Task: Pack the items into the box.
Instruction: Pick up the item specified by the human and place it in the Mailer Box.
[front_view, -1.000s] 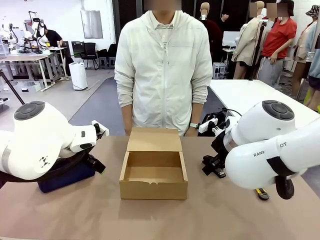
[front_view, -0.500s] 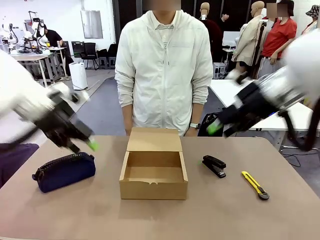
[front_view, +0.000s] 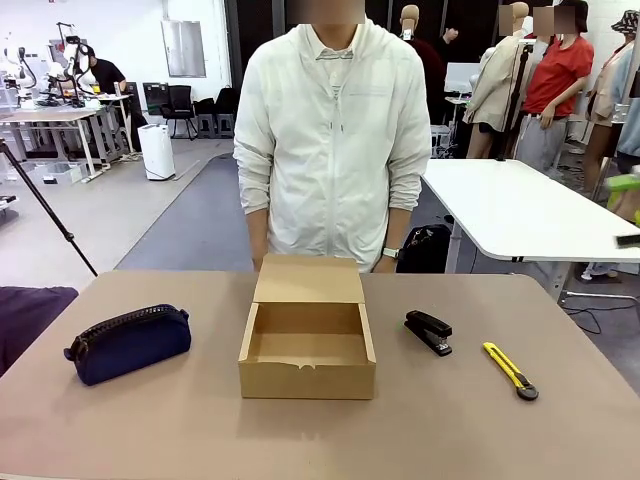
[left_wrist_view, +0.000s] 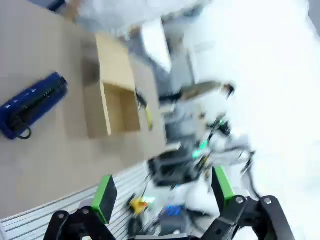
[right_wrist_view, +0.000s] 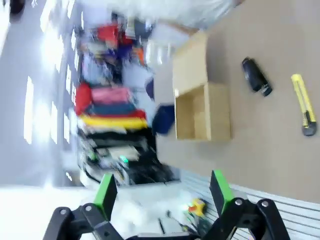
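Left tool (left_wrist_view: 162, 187) and right tool (right_wrist_view: 163, 187) gape empty; pouch (front_view: 128, 343) and stapler (front_view: 429, 331) flank the open box (front_view: 307, 380).

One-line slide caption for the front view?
Open cardboard box mid-table, navy pouch to its left, stapler and utility knife to its right, person standing behind.

Open brown cardboard box (front_view: 307, 346) mid-table, lid flap up, navy zippered pouch (front_view: 128, 343) left, black stapler (front_view: 429, 331) right
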